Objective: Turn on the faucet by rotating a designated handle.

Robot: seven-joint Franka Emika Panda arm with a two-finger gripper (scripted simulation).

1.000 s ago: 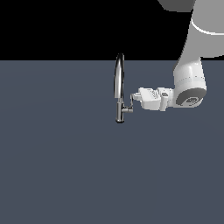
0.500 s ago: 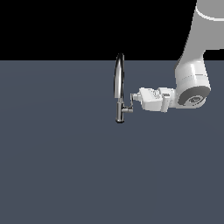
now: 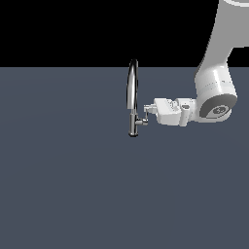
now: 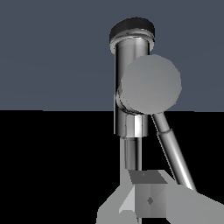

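Observation:
The chrome faucet (image 3: 132, 95) stands on the grey floor, its tall arched spout rising from a thin base. In the exterior view the small L-shaped handle (image 3: 142, 121) sticks out of the base toward that view's right. My gripper (image 3: 148, 111) comes in level from that side, its fingertips just above the handle's upturned tip and close to the spout. The wrist view shows the faucet (image 4: 128, 83) close up. There the handle (image 4: 151, 85) appears as a round stub end with a thin rod running from it. My gripper (image 4: 142, 199) is shut with nothing between its fingers.
A flat dark grey floor (image 3: 63, 185) spreads all around the faucet. My white arm (image 3: 214, 97) reaches in from the exterior view's upper right. Nothing else stands on the floor.
The arm's upper links have shifted slightly toward the exterior view's right. The gripper stays almost where it was beside the handle, and the handle looks unmoved.

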